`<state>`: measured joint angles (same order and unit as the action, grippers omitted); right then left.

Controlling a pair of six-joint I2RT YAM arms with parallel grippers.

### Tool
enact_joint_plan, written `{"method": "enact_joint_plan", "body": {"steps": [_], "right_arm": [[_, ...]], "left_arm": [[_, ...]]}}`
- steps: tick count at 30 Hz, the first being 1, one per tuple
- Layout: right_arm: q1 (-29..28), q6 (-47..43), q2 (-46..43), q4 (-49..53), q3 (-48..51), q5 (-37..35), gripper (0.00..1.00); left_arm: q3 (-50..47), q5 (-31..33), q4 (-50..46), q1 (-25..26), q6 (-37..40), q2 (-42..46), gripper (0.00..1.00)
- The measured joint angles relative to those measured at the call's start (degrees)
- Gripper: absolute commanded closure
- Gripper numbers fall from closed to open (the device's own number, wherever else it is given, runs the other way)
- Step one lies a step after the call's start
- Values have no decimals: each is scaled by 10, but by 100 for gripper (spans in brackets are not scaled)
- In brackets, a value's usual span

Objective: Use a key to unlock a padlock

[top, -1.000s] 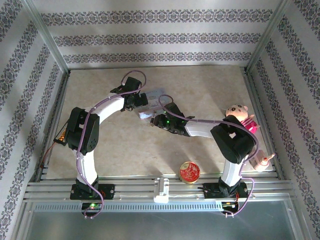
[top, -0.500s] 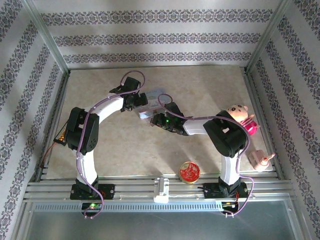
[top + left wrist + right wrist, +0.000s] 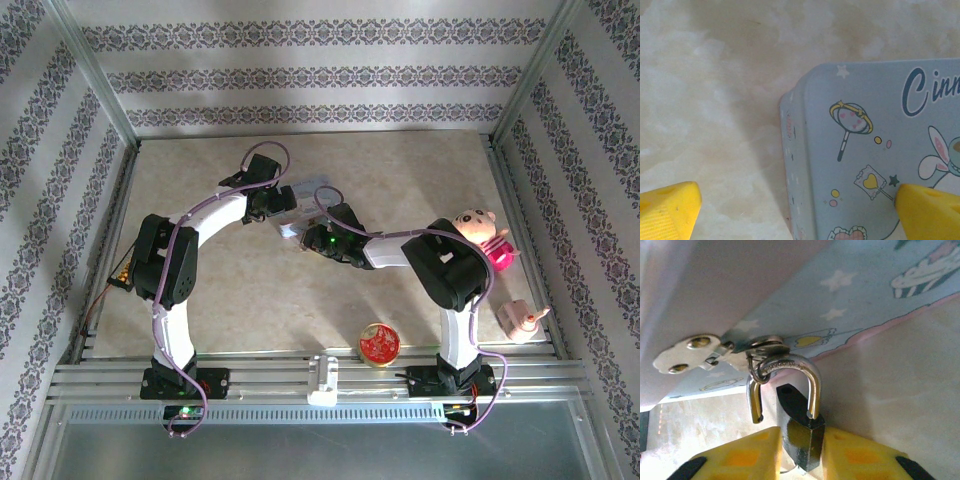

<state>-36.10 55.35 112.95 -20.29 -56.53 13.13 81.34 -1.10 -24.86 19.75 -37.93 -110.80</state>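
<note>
Right wrist view: the padlock (image 3: 801, 432) sits close against the side of the pastel blue tin (image 3: 850, 300). Its silvery shackle (image 3: 790, 365) is threaded through the ring of the tin's hasp (image 3: 687, 352), with one leg lifted clear of the dark body. The right gripper (image 3: 801, 452) pinches that body between its yellow fingers (image 3: 747, 455), just off the tin's side. At the tin's corner the left gripper (image 3: 800, 210) stands spread wide, one fingertip over the lid and the other over the table (image 3: 705, 100) beside the tin.
</note>
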Motion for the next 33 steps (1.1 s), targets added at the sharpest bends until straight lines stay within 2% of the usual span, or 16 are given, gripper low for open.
{"method": "enact_joint_plan", "body": {"steps": [5, 6, 20, 33], "right_arm": [[0, 14, 1, -12, 1, 0, 99], [0, 15, 1, -16, 2, -1, 100], [11, 24, -46, -71, 74, -19, 100], [13, 39, -55, -100, 89, -18, 100]], "left_arm": [[-1, -1, 0, 0, 0, 0, 1], [-1, -2, 0, 0, 0, 0, 1], [-26, -33, 29, -14, -9, 8, 1], [-40, -43, 37, -22, -13, 17, 1]]}}
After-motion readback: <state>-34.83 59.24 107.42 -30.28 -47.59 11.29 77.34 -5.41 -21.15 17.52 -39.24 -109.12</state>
